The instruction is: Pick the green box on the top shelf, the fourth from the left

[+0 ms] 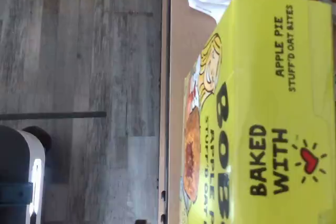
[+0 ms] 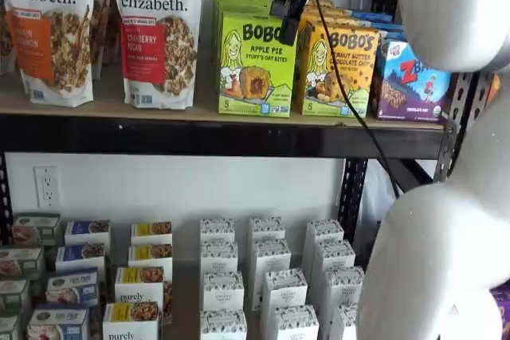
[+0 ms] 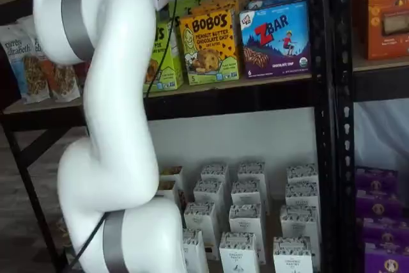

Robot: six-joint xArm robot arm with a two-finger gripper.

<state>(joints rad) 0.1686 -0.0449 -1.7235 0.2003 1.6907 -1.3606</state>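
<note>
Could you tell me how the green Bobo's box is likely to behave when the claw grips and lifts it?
The green box looks like thin printed carton, so probably stiff yet crushable if squeezed hard. Its glossy faces may be slightly slippery. Standing upright near the top shelf front edge beside the orange Bobo's box, it could tip forward if nudged.

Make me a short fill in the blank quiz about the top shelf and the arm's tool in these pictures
1. The green box is printed with the flavour Apple ____.
2. Next to it on the top shelf stands an orange box of the ____ brand.
3. The dark blue box beyond the orange one reads ____.
4. The tool hangs in front of the green box's upper ____ corner in a shelf view.

Missing words: Pie; Bobo's; ZBar; right
</note>
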